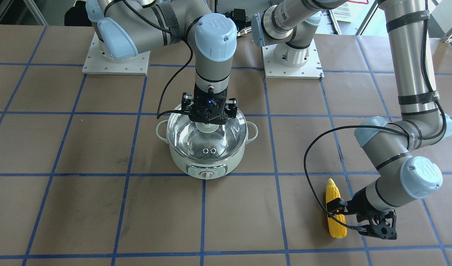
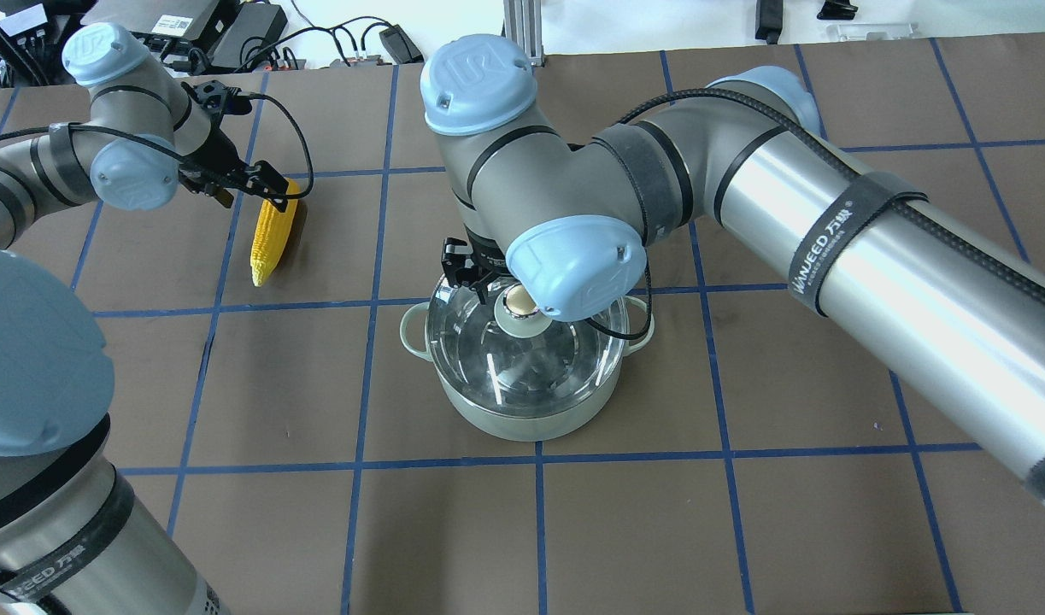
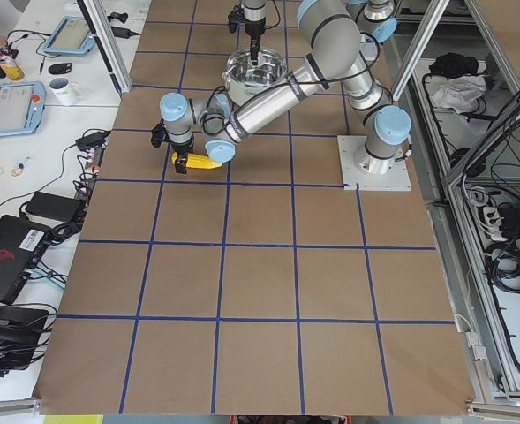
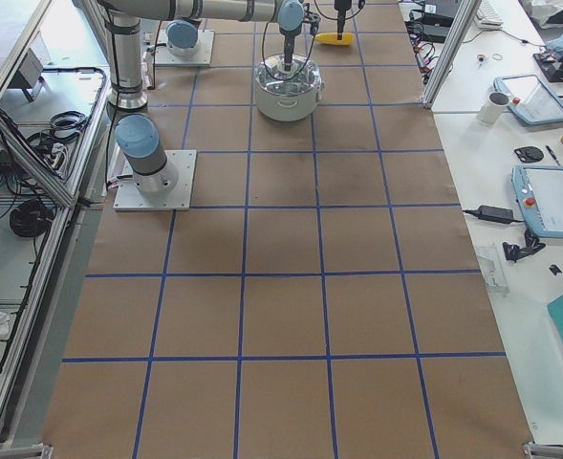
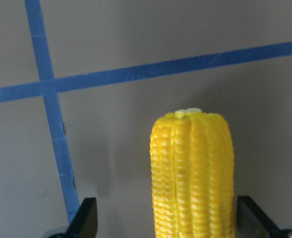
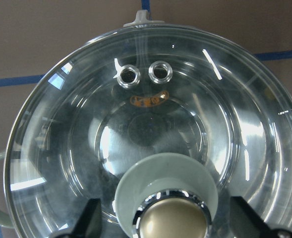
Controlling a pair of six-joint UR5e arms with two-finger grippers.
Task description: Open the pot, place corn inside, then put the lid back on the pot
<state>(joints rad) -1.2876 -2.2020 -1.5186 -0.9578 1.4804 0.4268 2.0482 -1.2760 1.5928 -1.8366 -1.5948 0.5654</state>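
The mint-green pot (image 1: 205,164) stands mid-table with the glass lid (image 1: 196,138) on it. My right gripper (image 1: 210,123) hangs straight down over the lid. In the right wrist view its open fingers (image 6: 91,220) stand on either side of the gold-toned knob (image 6: 173,223), with gaps. The yellow corn (image 1: 336,225) lies on the table on my left side. My left gripper (image 1: 338,211) is low over it. In the left wrist view the open fingers (image 5: 86,220) straddle the corn (image 5: 193,173) without clamping it. The corn also shows in the overhead view (image 2: 270,235).
Brown table paper with a blue tape grid (image 1: 203,207). Two arm base plates (image 1: 116,61) stand at the robot's edge. A side bench beyond the table's far edge holds tablets and a mug (image 3: 63,88). Cables lie past the far edge (image 2: 231,34).
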